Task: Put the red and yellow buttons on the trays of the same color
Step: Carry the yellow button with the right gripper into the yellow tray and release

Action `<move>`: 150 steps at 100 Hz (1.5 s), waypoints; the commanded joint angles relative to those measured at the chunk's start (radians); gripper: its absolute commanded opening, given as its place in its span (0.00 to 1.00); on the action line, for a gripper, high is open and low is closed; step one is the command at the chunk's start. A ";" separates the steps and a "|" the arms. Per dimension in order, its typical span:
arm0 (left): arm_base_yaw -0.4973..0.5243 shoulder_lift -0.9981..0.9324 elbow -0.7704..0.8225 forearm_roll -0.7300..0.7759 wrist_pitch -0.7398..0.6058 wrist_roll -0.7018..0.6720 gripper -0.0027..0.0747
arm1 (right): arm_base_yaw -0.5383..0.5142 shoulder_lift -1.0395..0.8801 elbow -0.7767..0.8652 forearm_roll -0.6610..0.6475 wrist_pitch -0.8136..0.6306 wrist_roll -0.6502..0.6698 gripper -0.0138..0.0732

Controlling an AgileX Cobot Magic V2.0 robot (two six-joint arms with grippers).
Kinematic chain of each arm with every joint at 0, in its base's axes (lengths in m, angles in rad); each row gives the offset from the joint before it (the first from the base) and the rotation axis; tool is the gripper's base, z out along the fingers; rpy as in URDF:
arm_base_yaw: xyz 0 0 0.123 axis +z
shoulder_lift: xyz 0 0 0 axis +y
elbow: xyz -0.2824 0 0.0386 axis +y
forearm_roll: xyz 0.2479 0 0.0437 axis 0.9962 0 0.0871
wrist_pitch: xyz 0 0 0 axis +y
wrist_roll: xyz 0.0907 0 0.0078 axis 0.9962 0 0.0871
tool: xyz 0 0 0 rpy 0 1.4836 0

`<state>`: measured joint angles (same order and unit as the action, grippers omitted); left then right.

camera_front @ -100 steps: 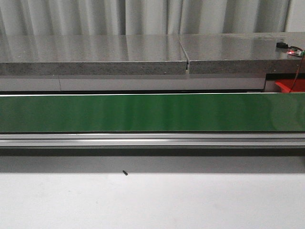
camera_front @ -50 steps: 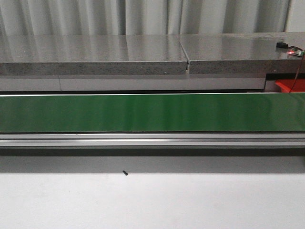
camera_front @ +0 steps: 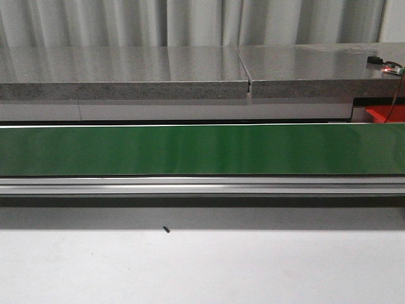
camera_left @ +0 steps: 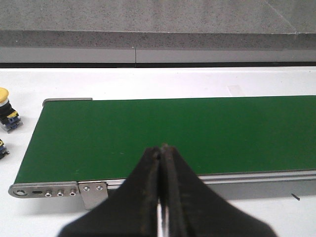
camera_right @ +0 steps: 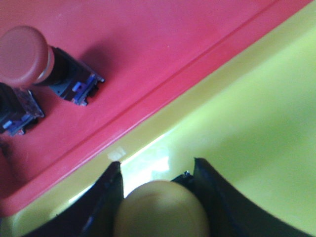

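Note:
In the right wrist view my right gripper (camera_right: 157, 170) is shut on a yellow button (camera_right: 160, 210), and its yellow cap fills the gap between the fingers. It hangs over the yellow tray (camera_right: 247, 123), close to the rim of the red tray (camera_right: 148, 44). A red button (camera_right: 29, 54) lies on its side in the red tray, with part of another button body (camera_right: 17, 113) beside it. In the left wrist view my left gripper (camera_left: 161, 148) is shut and empty over the green belt (camera_left: 163, 133). A yellow button (camera_left: 6, 106) stands on the white table off the belt's end, and part of another button (camera_left: 2, 148) shows at the frame edge.
The front view shows the green conveyor (camera_front: 202, 149), a grey stone ledge (camera_front: 126, 76) behind it, a corner of the red tray (camera_front: 381, 114) at far right, and a small black screw (camera_front: 166, 229) on the white table. Neither arm appears there.

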<state>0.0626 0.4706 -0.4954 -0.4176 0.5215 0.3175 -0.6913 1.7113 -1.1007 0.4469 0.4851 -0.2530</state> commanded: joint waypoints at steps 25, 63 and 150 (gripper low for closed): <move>-0.006 0.003 -0.029 -0.024 -0.063 -0.005 0.01 | -0.002 0.005 -0.022 0.047 -0.061 -0.010 0.41; -0.006 0.003 -0.029 -0.024 -0.063 -0.005 0.01 | 0.018 0.015 -0.022 0.047 -0.050 -0.029 0.44; -0.006 0.003 -0.029 -0.024 -0.063 -0.005 0.01 | 0.130 -0.199 -0.024 0.062 -0.066 -0.090 0.76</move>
<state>0.0626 0.4706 -0.4954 -0.4176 0.5215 0.3175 -0.6145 1.6075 -1.1007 0.4885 0.4633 -0.3054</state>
